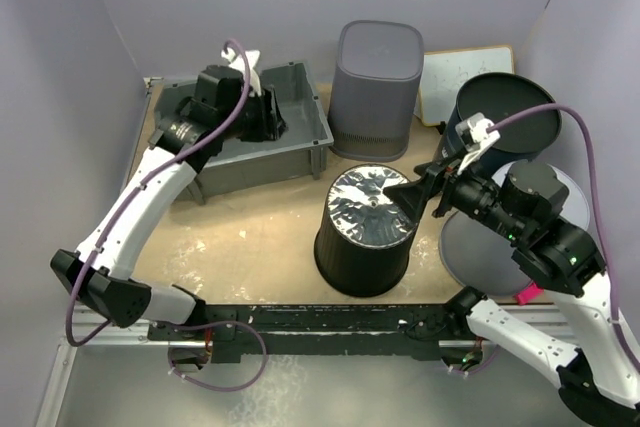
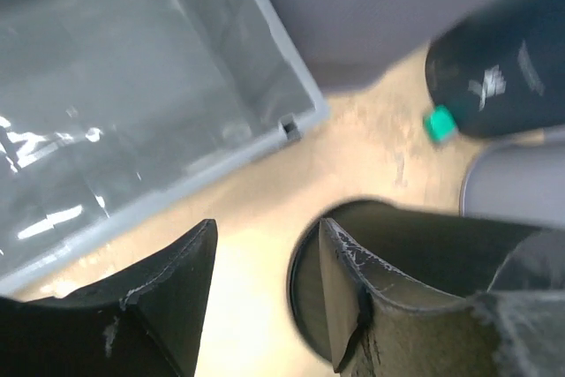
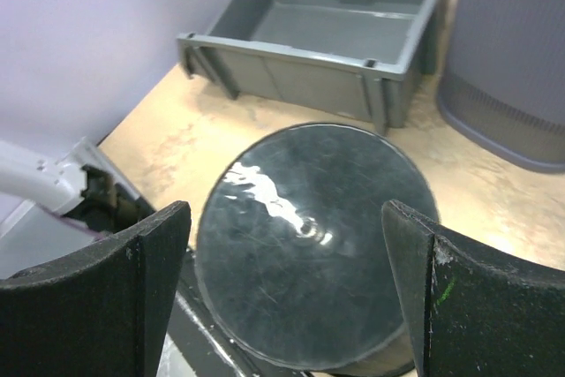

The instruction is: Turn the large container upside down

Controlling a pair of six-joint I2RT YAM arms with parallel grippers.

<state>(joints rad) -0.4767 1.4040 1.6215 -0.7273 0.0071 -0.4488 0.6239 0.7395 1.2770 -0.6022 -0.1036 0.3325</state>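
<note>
Large container (image 1: 365,232) stood mouth-down at mid-worktop (image 1: 250,237), shiny base up. Right arm bent in from the right side; right end effector (image 3: 284,218) poised above that base, fingers wide apart, holding nothing. Left arm stretched out toward the back; left end effector (image 2: 265,236) over the grey bin (image 1: 265,165), fingers apart, empty.

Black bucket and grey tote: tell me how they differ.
The black bucket is round; the grey tote is rectangular. The bucket stands upside down with its glossy base on top; the tote sits open side up. The bucket is tall and narrow, the tote low and wide. Both rest on the table.
</note>
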